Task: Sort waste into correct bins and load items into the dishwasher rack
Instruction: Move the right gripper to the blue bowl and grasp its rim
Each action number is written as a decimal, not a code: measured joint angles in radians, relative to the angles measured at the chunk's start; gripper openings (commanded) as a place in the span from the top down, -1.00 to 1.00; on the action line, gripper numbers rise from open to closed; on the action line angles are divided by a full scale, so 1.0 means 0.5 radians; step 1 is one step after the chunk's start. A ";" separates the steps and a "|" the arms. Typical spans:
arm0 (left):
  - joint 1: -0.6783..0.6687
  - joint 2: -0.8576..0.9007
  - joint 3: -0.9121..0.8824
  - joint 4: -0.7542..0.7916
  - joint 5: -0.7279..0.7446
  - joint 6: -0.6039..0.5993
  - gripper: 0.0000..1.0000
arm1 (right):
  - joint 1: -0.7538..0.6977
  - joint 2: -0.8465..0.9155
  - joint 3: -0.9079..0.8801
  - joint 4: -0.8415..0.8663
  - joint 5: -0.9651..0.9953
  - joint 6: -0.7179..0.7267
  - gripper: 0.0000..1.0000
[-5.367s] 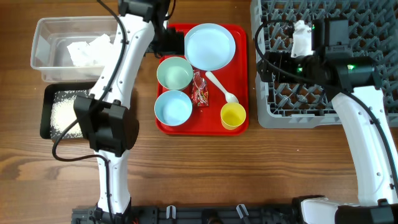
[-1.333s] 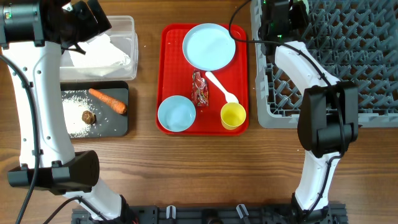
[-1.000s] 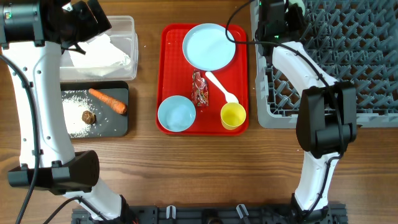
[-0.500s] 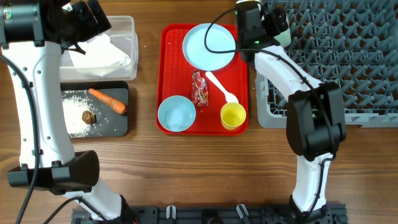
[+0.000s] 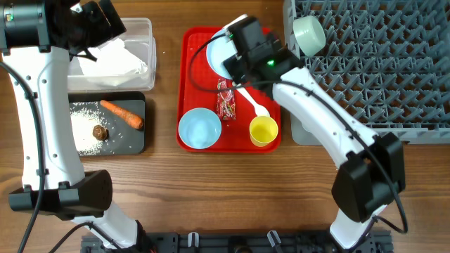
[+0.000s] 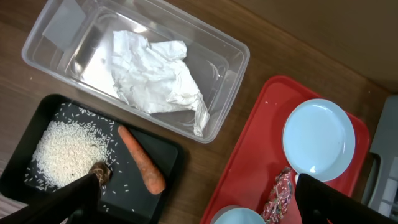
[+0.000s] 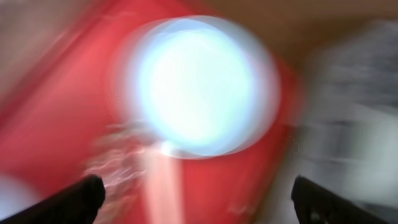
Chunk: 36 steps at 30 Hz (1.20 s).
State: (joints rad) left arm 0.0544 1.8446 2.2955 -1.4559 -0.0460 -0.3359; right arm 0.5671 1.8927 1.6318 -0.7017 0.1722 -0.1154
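My right gripper (image 5: 239,48) is open and empty above the pale-blue plate (image 5: 219,55) on the red tray; its own view is blurred and shows the plate (image 7: 199,84) between the open fingers (image 7: 199,202). A mint bowl (image 5: 309,35) lies in the grey rack (image 5: 380,70). A blue bowl (image 5: 200,129), yellow cup (image 5: 264,131), white spoon (image 5: 252,100) and red wrapper (image 5: 225,98) lie on the tray. My left gripper (image 6: 199,208) is open, high over the clear tub (image 6: 230,93) holding the napkin (image 6: 158,74). The carrot (image 6: 142,168), brown lump (image 6: 99,171) and rice (image 6: 62,152) lie in the black tray (image 5: 137,144).
The red serving tray (image 5: 188,84) sits between the two bins on the left and the rack on the right. Bare wooden table (image 5: 225,190) runs along the front. My left arm (image 5: 42,105) stands over the left side.
My right arm has swung left from the rack's far corner to above the plate on the red tray. The mint bowl now shows in the rack. The left arm has risen and moved left.
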 measured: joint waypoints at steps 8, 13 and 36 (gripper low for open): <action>0.000 0.000 0.000 0.000 0.000 0.000 -1.00 | 0.103 0.083 -0.005 -0.430 -0.750 0.080 -0.57; 0.000 0.000 0.000 0.000 0.000 0.000 -1.00 | 0.118 0.235 -0.076 -0.451 -0.841 0.079 -0.48; 0.000 0.000 0.000 0.000 0.000 0.000 -1.00 | 0.164 0.351 -0.146 -0.359 -0.800 0.034 0.67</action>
State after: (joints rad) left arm 0.0544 1.8446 2.2955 -1.4559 -0.0460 -0.3359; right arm 0.6491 2.0682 1.5589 -0.8814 -0.2276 -0.0982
